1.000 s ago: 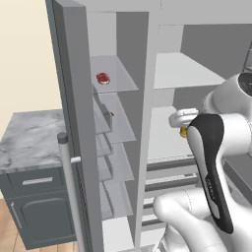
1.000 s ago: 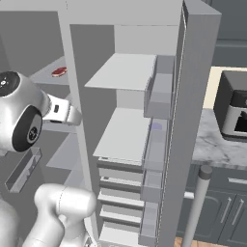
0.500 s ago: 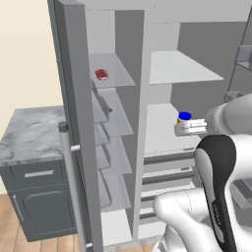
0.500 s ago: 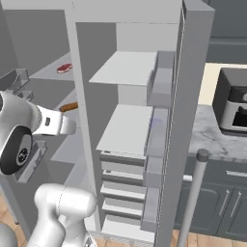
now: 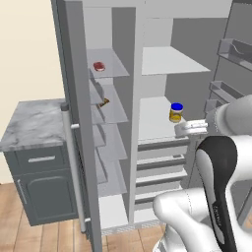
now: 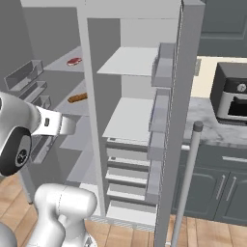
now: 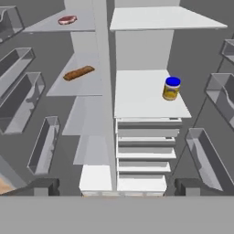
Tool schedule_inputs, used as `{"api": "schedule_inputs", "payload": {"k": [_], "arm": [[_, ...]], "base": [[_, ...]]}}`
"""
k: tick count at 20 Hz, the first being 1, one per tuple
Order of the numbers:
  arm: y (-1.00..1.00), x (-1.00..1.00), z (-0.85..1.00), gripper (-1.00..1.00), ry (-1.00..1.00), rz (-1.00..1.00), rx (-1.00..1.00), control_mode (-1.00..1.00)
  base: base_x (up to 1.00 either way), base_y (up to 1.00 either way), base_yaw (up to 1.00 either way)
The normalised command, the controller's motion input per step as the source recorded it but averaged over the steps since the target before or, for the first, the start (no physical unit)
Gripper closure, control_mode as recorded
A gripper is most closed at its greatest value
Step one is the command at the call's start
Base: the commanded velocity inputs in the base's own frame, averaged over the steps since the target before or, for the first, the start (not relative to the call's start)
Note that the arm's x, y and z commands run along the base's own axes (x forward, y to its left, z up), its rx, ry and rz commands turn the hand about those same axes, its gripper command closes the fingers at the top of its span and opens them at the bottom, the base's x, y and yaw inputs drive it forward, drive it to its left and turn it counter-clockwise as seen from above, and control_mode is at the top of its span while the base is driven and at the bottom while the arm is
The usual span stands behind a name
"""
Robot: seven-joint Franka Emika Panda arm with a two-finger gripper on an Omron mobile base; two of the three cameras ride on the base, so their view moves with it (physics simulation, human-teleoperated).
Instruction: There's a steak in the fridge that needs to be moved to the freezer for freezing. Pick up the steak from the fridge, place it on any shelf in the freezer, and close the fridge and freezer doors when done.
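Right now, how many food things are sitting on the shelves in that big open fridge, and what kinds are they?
Steak: 1, on the top shelf of the left side.
Brown bar-shaped food: 1, on the shelf below the steak.
Jar with a blue lid: 1, on the right side's lower shelf.
Total: 3

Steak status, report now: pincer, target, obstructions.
Pincer open, empty, facing both open compartments. Steak on top shelf of left compartment, already placed. Brown item one shelf lower, jar on right shelf; neither blocks the steak.
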Motion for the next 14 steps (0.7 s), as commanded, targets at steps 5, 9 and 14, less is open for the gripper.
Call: {"api": "schedule_inputs", "payload": {"k": [5,9,14], "arm": [[0.0,0.0,0.0,-1.0,0.0,0.0,0.0,1.0],[0.0,0.0,0.0,-1.0,0.0,0.0,0.0,1.0],[0.0,-0.32,0.0,-1.0,-0.01,0.0,0.0,-1.0]], "base": [[-0.36,0.0,0.0],[-0.3,0.0,0.0],[-0.18,0.0,0.0]]}}
